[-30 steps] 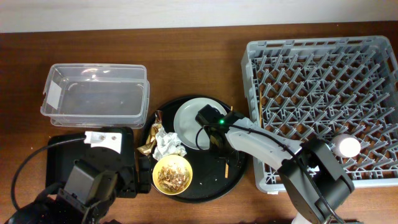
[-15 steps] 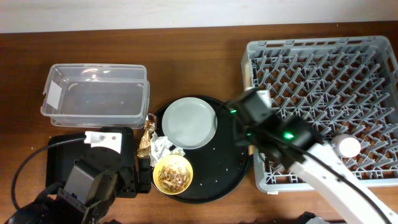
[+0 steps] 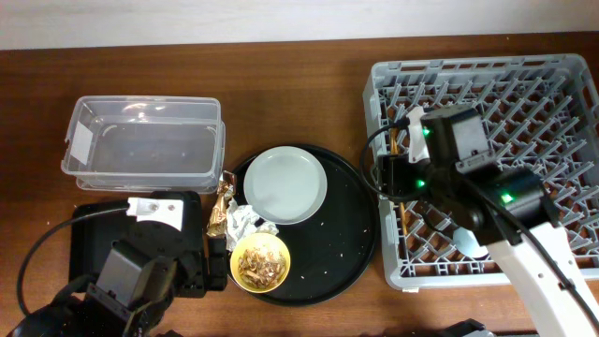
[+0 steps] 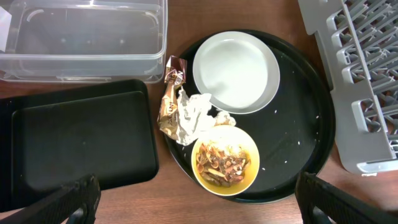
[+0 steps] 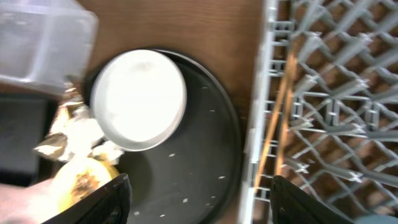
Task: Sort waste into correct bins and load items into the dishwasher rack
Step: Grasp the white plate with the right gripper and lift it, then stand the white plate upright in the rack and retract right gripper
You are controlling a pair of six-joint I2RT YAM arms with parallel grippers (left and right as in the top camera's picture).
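The pale green plate (image 3: 292, 184) lies on the round black tray (image 3: 351, 243). In front of it are the yellow bowl (image 3: 260, 262) holding food scraps (image 4: 221, 163), the crumpled napkin (image 4: 191, 112) and the foil wrapper (image 4: 169, 93). The wooden chopsticks (image 5: 278, 118) lie inside the grey rack (image 3: 524, 94) along its left edge. My right gripper (image 5: 202, 205) is open and empty, over the left part of the rack. My left gripper (image 4: 199, 211) is open and empty, high over the table's front left. A cup partly shows in the rack.
The clear tub (image 3: 140, 140) stands at the back left and looks empty. The shallow black tray (image 4: 74, 143) lies in front of it, partly under my left arm (image 3: 140, 271). Loose crumbs (image 4: 273, 158) dot the round tray.
My right arm has moved from the round tray to the rack's left part. The chopstick that lay on the tray is gone from it. My arm now covers the pink cup in the rack.
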